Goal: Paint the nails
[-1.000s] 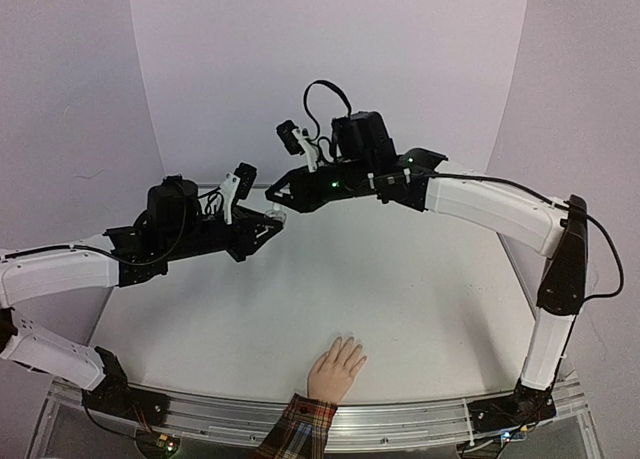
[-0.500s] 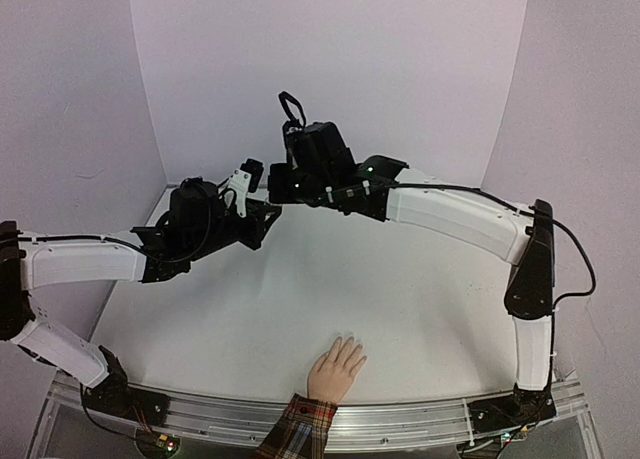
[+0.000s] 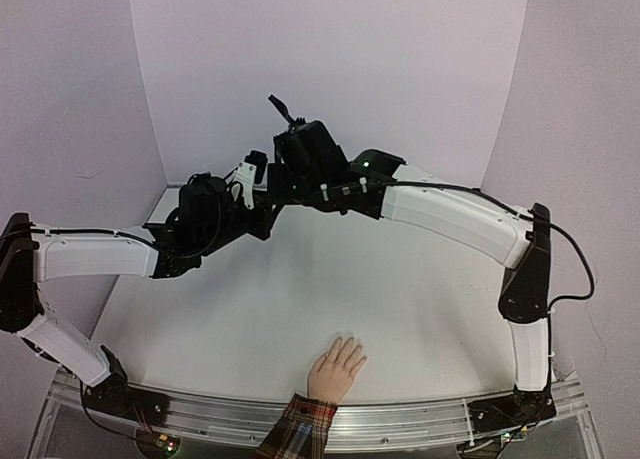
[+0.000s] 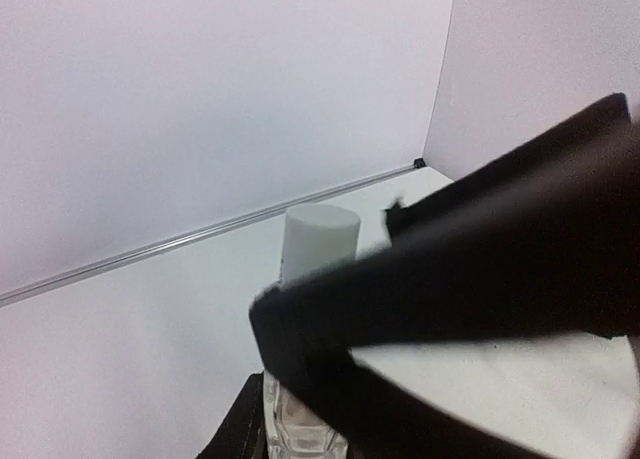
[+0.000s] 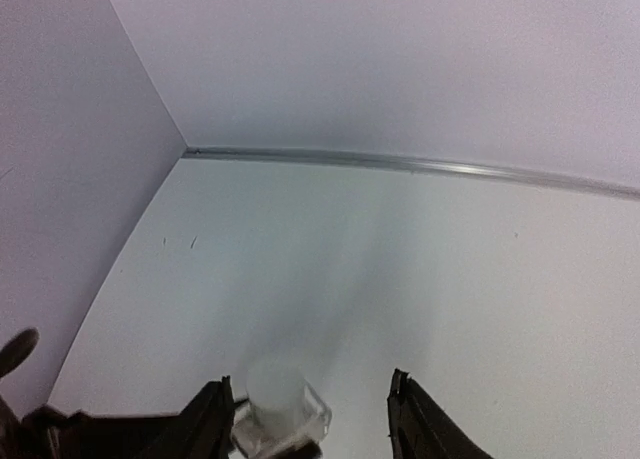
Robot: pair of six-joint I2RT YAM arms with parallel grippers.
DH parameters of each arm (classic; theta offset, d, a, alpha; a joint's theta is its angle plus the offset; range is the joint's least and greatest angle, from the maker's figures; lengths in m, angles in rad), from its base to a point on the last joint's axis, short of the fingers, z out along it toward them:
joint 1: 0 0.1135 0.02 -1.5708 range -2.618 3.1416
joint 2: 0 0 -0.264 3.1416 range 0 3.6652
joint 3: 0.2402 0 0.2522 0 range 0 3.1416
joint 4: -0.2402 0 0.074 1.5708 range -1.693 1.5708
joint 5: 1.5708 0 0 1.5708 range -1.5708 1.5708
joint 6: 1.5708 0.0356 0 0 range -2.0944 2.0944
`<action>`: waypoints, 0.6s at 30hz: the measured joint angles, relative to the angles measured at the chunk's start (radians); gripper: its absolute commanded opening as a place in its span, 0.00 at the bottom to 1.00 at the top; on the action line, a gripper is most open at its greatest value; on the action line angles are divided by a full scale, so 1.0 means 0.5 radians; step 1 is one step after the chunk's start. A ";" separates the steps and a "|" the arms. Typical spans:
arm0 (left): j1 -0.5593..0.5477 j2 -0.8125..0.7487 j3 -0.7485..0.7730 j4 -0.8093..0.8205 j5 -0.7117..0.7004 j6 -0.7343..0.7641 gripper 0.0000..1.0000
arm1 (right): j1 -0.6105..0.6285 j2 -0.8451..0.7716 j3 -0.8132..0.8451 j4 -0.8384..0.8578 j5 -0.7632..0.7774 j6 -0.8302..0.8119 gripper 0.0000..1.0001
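1. At six o'clock on the white table [image 3: 420,309], by the near edge, the tiny pale nails [image 3: 346,341] tip a peach-coloured five-fingered hand [image 3: 335,371] with a red plaid cuff. They look bare, and no arm is near them.
2. Well away, towards eleven o'clock from the hand, the left gripper [image 3: 262,217] is clamped on a small clear glass bottle [image 5: 283,416], held upright. Its white cylindrical cap [image 4: 318,241] is on.
3. The change is on the right. A second ago the right gripper [image 5: 312,381] was closed and already at the bottle's cap. It has since turned there, over the bottle, and parted its jaws, which now stand either side of the cap without pinching it.
4. My reading: this is the approach to unscrew the cap and draw out the brush, so painting has not begun.
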 measured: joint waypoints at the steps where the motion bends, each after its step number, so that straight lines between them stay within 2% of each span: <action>1: 0.007 -0.005 0.002 0.006 0.007 -0.012 0.00 | 0.000 -0.044 -0.031 -0.017 -0.029 -0.005 0.85; 3: 0.012 -0.039 0.002 -0.012 0.036 -0.050 0.00 | 0.013 -0.166 -0.129 -0.063 -0.132 -0.053 0.94; 5: 0.013 -0.094 0.002 -0.045 0.087 -0.083 0.00 | 0.018 -0.296 -0.213 -0.103 -0.252 -0.121 0.98; 9: 0.018 -0.251 0.002 -0.145 0.281 -0.135 0.00 | -0.025 -0.625 -0.433 -0.137 -0.630 -0.321 0.98; 12: 0.034 -0.349 0.005 -0.219 0.502 -0.155 0.00 | -0.154 -0.870 -0.624 -0.109 -1.051 -0.504 0.98; 15: 0.066 -0.394 0.005 -0.275 0.827 -0.155 0.00 | -0.330 -1.039 -0.787 -0.099 -1.555 -0.737 0.93; 18: 0.102 -0.396 0.011 -0.298 1.198 -0.154 0.00 | -0.452 -1.082 -0.832 -0.103 -2.006 -0.950 0.80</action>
